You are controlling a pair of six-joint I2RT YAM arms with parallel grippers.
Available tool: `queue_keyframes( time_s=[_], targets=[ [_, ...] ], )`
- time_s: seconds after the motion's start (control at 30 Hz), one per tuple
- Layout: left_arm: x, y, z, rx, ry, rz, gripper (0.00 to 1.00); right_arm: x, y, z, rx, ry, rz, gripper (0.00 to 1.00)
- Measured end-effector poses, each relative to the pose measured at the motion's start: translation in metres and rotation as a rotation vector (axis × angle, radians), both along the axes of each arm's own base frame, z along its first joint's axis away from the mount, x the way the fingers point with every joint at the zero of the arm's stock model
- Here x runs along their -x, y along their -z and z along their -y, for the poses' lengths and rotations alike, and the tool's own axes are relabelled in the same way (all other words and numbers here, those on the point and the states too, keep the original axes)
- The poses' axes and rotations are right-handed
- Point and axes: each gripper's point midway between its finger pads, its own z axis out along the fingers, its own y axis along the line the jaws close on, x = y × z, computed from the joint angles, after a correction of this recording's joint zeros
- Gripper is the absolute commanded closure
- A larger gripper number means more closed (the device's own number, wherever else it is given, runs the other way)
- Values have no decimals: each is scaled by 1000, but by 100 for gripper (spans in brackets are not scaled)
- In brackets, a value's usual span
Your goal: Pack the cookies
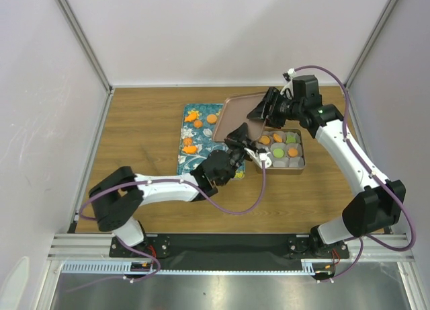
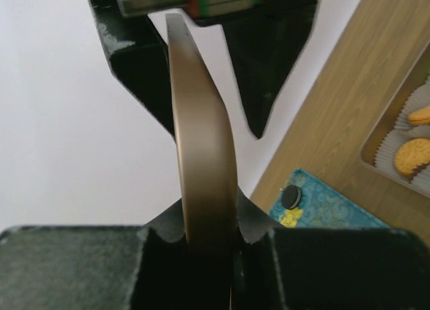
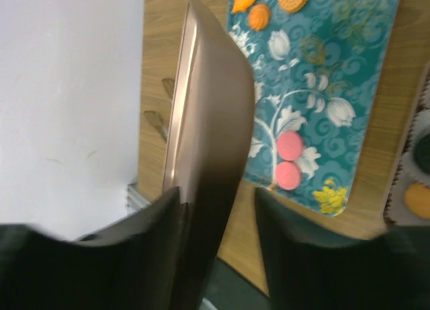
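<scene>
A bronze tin lid (image 1: 236, 111) hangs tilted above the table between both grippers. My left gripper (image 1: 238, 136) is shut on the lid's near edge (image 2: 201, 155), with both pads pressed to it. The jaws of my right gripper (image 1: 263, 113) straddle the far edge (image 3: 211, 155); one finger touches it and the other stands apart, so it is open. Orange cookies (image 1: 212, 118) lie on the teal floral tray (image 1: 188, 159). On the same tray are two pink cookies (image 3: 290, 145) and a black cookie (image 2: 291, 197). The open tin (image 1: 304, 159) holds orange and green cookies (image 1: 278, 152) in paper cups.
White walls with metal posts close in the wooden table on three sides. The tin stands just right of the tray, under the lid's right end. The arm bases sit at the near edge.
</scene>
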Motion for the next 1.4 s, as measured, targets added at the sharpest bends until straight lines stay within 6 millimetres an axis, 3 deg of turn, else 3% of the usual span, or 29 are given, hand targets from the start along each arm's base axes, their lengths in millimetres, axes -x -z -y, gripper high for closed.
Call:
queue_keyframes(
  time_s=[0.03, 0.13, 0.23, 0.33, 0.43, 0.53, 0.63, 0.73, 0.83, 0.93, 1.03, 1.13, 1.33, 1.4],
  targets=[
    [0, -3, 0, 9, 8, -28, 100, 0, 0, 2, 17, 1, 9, 33],
    [1, -19, 3, 67, 45, -115, 100, -8, -8, 9, 66, 22, 66, 17],
    [5, -40, 9, 143, 100, -201, 100, -20, -21, 19, 110, 69, 140, 8],
    [9, -51, 19, 198, 161, -292, 100, -29, -41, 34, 140, 138, 225, 4],
    [14, -49, 29, 236, 228, -408, 100, -33, -66, 57, 164, 231, 314, 0],
    [17, -41, 34, 293, 299, -564, 100, -36, -94, 85, 172, 338, 403, 0],
    [13, -45, 33, 405, 357, -720, 100, -41, -113, 117, 166, 435, 467, 0],
    [3, -66, 31, 560, 419, -852, 100, -49, -109, 146, 168, 503, 476, 0],
    [-7, -87, 36, 701, 487, -966, 100, -57, -78, 167, 172, 542, 424, 0],
    [-13, -93, 50, 806, 555, -1091, 100, -57, -41, 176, 175, 547, 353, 1],
    [-23, -79, 68, 909, 598, -1261, 100, -56, -15, 184, 180, 563, 301, 0],
    [-38, -48, 83, 1007, 593, -1437, 100, -58, -1, 199, 175, 609, 280, 0],
    [-61, 47, 106, 1132, 465, -1773, 100, -55, 28, 209, 169, 649, 229, 0],
    [-62, 65, 112, 1149, 438, -1841, 100, -54, 37, 214, 178, 665, 216, 0]
  ],
)
